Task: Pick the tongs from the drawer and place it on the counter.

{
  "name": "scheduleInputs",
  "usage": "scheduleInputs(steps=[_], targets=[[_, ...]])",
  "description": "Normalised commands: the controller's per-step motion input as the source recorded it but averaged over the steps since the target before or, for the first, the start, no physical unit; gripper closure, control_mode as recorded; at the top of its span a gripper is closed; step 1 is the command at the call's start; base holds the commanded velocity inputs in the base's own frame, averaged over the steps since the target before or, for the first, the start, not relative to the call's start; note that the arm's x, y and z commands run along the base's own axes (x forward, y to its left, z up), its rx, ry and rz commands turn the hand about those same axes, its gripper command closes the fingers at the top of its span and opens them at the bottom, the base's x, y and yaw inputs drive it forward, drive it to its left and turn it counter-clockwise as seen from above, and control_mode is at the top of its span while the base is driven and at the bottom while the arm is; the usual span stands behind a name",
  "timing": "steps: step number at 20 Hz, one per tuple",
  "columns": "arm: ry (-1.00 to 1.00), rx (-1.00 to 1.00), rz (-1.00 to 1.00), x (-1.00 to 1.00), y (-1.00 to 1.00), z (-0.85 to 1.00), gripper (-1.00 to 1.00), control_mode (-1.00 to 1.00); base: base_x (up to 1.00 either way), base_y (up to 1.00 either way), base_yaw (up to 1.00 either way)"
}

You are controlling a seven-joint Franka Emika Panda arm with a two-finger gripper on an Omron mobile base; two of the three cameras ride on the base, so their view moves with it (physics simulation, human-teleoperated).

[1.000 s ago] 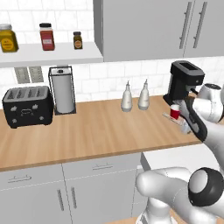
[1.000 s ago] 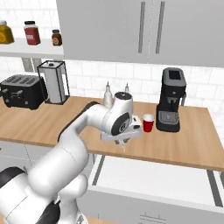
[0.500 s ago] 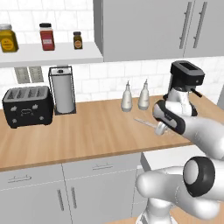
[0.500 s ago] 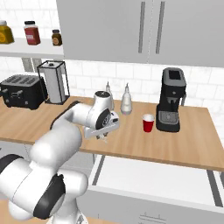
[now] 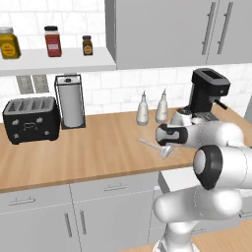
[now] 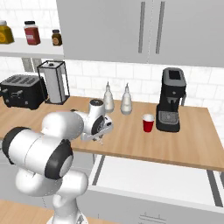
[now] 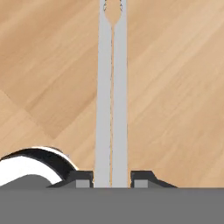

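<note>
The tongs (image 7: 111,87) are a thin pale silvery utensil that runs straight up the hand view, just over the wood of the counter (image 7: 175,87). My gripper (image 7: 111,179) is shut on their near end, one dark fingertip on each side. From the left base view the gripper (image 5: 165,149) hangs low over the counter (image 5: 98,152) and the tongs (image 5: 147,144) stick out to its left. The right base view has the gripper (image 6: 101,139) near the counter's front edge. Below it the drawer (image 6: 148,175) stands pulled out, its white inside bare.
Two white bottles (image 5: 142,109) (image 5: 161,106) stand behind the gripper, with a black coffee machine (image 5: 209,93) to the right and a red cup (image 6: 148,123) beside it. A paper towel holder (image 5: 71,101) and a black toaster (image 5: 30,119) sit far left. Spice jars line the wall shelf (image 5: 59,58).
The arm has swung leftward from beside the coffee machine to the middle of the counter, carrying the tongs, and has come lower over the wood.
</note>
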Motion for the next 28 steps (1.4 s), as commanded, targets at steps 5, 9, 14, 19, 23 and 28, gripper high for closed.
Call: scheduleInputs(steps=[5, 9, 14, 19, 23, 28], targets=[[0.00, 0.00, 0.04, 0.78, 0.16, -0.25, 1.00, -1.00, 0.00, 0.00, 0.00], [0.03, 0.00, 0.00, 0.53, 0.26, -0.25, -1.00, -1.00, 0.00, 0.00, 0.00], [0.00, -0.01, 0.02, 0.66, 0.29, -0.35, -1.00, -1.00, 0.00, 0.00, 0.00], [0.00, 0.00, 0.01, 0.41, 0.13, -0.23, -1.00, -1.00, 0.00, 0.00, 0.00], [0.00, 0.00, -0.04, -0.32, -0.01, 0.34, -1.00, -1.00, 0.00, 0.00, 0.00], [0.00, 0.00, -0.12, -0.80, 0.00, 0.67, -1.00, -1.00, 0.00, 0.00, 0.00]])
